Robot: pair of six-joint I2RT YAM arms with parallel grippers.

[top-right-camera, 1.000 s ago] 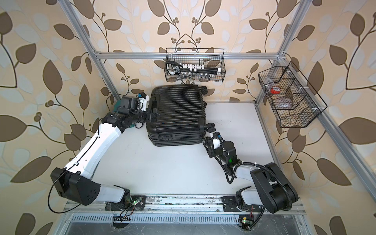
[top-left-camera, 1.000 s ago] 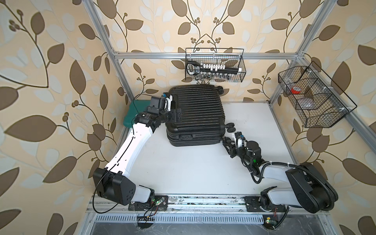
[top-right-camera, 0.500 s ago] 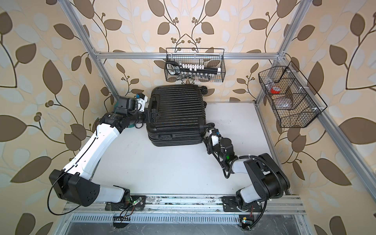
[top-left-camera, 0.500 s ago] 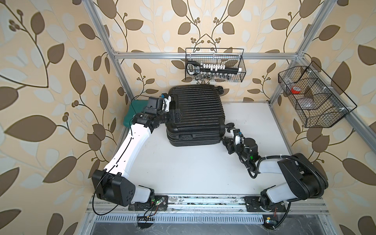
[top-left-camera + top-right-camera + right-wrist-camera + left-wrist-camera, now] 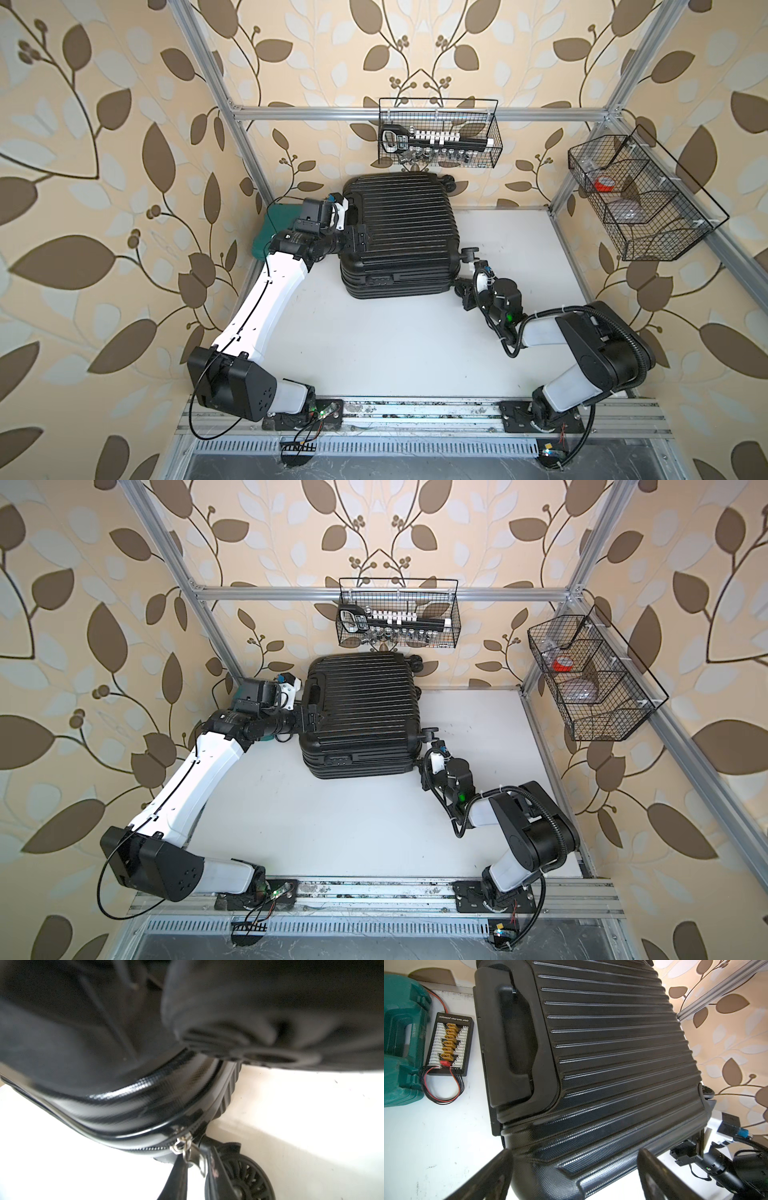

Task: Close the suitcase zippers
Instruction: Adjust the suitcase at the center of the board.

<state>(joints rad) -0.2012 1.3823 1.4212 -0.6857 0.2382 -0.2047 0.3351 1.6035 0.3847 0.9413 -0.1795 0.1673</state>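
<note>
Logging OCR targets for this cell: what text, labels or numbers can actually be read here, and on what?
"balanced charging plate": white print on the black charging board beside the teal case.
Side panel on the suitcase: marks too small to read.
Tools in the back wire basket: labels too small to read.
Nothing else legible.

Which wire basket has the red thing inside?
The wire basket on the side wall, split into compartments, holds the red thing. The back-wall basket holds only black, white and silvery items.
</note>
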